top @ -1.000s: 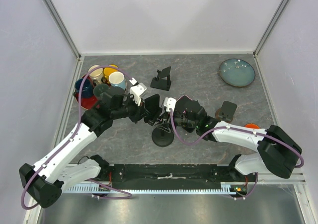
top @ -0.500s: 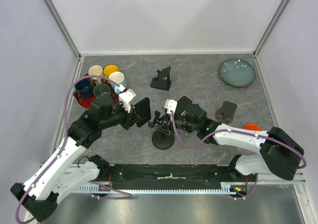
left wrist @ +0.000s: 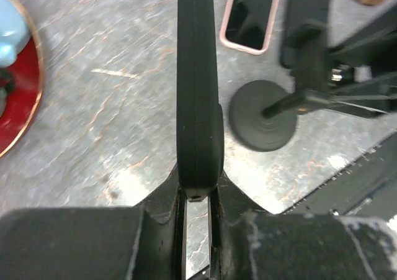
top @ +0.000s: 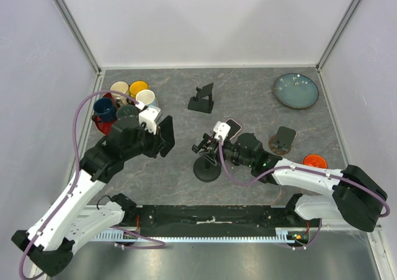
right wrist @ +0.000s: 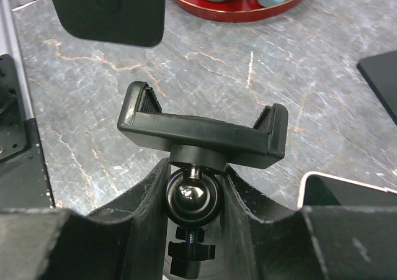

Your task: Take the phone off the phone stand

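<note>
My left gripper is shut on a black phone and holds it above the table, left of the stand. In the left wrist view the phone stands edge-on between my fingers. It also shows in the right wrist view at top left. My right gripper is shut on the black phone stand at its ball joint. The stand's cradle is empty. The stand's round base rests on the table.
A pink-cased phone lies flat just behind the stand. A second black stand sits farther back. A red tray with several mugs is at the left. A teal plate is at the back right, a small dark holder right.
My left gripper has carried the black phone leftward, out of the cradle and away from the stand. My right gripper still grips the stand, which shifted slightly right.
</note>
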Robot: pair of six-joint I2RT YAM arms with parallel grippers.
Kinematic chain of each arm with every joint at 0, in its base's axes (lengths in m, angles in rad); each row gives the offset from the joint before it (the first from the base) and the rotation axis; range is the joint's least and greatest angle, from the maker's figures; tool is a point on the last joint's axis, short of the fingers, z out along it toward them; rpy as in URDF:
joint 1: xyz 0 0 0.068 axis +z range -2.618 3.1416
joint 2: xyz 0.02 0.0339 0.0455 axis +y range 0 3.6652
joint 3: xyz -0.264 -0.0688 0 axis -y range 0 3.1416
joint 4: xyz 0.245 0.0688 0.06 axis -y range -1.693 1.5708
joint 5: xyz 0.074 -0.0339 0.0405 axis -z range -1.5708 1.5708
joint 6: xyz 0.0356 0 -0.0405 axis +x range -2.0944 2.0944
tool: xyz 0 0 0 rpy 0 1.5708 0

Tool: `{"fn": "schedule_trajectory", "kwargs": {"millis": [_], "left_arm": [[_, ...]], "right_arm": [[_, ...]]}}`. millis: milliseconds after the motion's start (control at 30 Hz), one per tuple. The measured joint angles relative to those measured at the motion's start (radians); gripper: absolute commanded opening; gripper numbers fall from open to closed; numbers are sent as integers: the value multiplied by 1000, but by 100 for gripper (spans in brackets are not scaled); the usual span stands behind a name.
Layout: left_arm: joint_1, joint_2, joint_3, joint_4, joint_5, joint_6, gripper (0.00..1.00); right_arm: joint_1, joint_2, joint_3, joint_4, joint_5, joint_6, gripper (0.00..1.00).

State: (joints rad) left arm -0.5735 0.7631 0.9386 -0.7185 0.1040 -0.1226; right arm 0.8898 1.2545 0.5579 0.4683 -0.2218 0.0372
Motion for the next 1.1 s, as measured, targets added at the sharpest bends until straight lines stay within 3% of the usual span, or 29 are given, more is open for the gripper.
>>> {"fn": "schedule_trajectory", "kwargs": {"millis": [167, 467, 867, 1100], "left_arm": [[0, 129, 91, -93, -178, -47, 2], [-20, 416, 220, -190, -361, -119, 2], [-161, 987, 520, -229, -529, -146, 3], [-168, 1209, 670, -284, -614, -146, 14]], "right_arm": [[-5, -56, -44, -1, 72, 0, 0], [-10, -126, -107, 17, 85, 0, 0], [-10, -161, -154, 60, 62, 10, 0], [-11, -180, -176, 78, 52, 13, 0]]}}
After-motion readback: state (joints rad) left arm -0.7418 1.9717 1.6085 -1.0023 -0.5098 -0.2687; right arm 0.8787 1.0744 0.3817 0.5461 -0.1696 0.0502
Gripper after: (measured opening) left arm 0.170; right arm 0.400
